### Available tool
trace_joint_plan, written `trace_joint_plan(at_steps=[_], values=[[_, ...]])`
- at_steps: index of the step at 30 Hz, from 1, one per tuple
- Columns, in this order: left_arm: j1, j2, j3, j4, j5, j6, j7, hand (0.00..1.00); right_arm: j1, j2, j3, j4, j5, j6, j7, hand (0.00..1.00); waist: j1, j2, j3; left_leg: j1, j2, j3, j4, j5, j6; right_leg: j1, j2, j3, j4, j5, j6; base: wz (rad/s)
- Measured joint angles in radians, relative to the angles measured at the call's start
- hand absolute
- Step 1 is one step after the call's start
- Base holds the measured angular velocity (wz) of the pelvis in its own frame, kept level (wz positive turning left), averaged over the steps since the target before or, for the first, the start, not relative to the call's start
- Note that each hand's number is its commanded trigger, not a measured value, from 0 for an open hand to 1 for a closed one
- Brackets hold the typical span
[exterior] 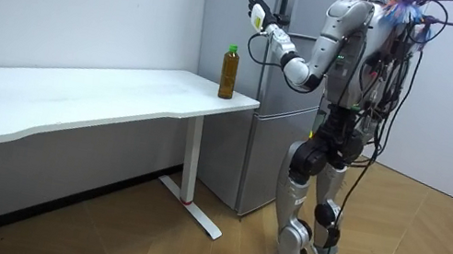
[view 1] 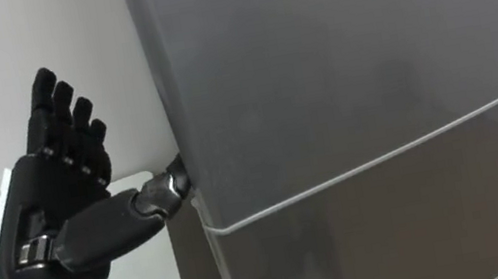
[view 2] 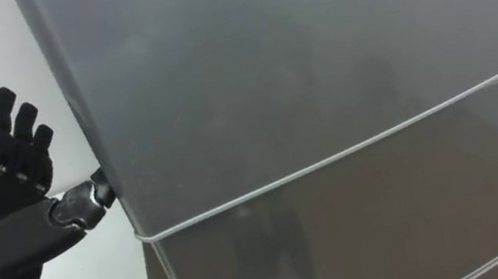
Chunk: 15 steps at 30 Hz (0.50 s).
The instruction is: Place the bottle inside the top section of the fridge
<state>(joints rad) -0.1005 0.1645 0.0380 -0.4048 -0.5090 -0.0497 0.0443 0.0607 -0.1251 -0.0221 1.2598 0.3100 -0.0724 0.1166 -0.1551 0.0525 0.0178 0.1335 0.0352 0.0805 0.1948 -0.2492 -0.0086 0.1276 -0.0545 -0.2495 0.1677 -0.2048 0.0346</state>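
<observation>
Grey three-door fridge (view 1: 353, 92), all doors closed; the robot stands facing it beside a white table (exterior: 74, 91). The left hand (view 1: 63, 206) is raised, fingers straight and spread, thumb tip touching the upper door's left edge. The amber, green-capped bottle (exterior: 228, 73) stands upright on the table corner nearest the fridge.

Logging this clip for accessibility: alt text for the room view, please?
A humanoid robot stands facing a closed grey fridge, its left robot hand raised open at the fridge's edge. The bottle stands on the corner of the white table beside the fridge.
</observation>
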Motion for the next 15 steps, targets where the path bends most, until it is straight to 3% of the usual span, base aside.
trace_joint_plan(at_steps=[15], values=[[0.0,-0.002,-0.009,-0.022,0.014,0.0,-0.057,0.0,-0.014,-0.008,0.03,0.025,0.004,-0.005,0.018,0.0,0.018,0.0,-0.0041,-0.007,0.0,-0.011,0.0,0.0,0.0,-0.006,0.0,0.004,0.001,0.0,0.0,0.01]])
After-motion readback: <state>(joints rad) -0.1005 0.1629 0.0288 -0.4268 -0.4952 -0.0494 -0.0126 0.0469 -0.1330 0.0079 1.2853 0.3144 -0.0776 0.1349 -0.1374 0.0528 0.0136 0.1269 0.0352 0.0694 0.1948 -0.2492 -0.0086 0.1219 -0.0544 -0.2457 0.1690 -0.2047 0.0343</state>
